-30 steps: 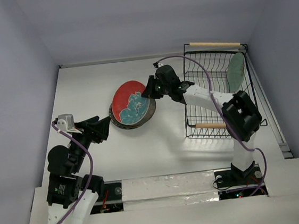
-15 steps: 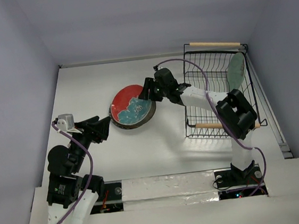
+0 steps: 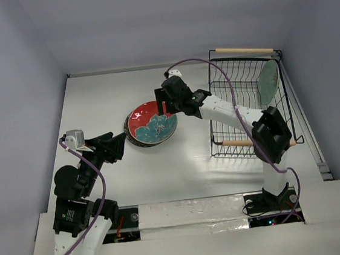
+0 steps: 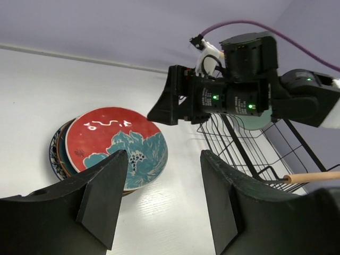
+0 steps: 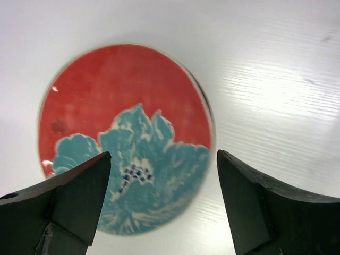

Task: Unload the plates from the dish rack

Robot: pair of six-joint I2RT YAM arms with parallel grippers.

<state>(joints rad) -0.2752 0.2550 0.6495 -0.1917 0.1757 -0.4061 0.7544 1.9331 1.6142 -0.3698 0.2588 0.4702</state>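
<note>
One red-and-teal plate (image 5: 127, 139), just beneath right tool (image 5: 162, 155)

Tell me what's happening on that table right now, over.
Right gripper open over red-and-teal plate, lying atop the stack. Left gripper open, empty. One pale green plate standing in dish rack. Nothing in the way.

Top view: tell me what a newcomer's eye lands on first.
The red-and-teal plate with its teal flower, lying on top of a stack of plates left of centre, stands out most. The right pincer hangs open just above it. At the far right, one pale green plate stands on edge in the black wire dish rack.
</note>
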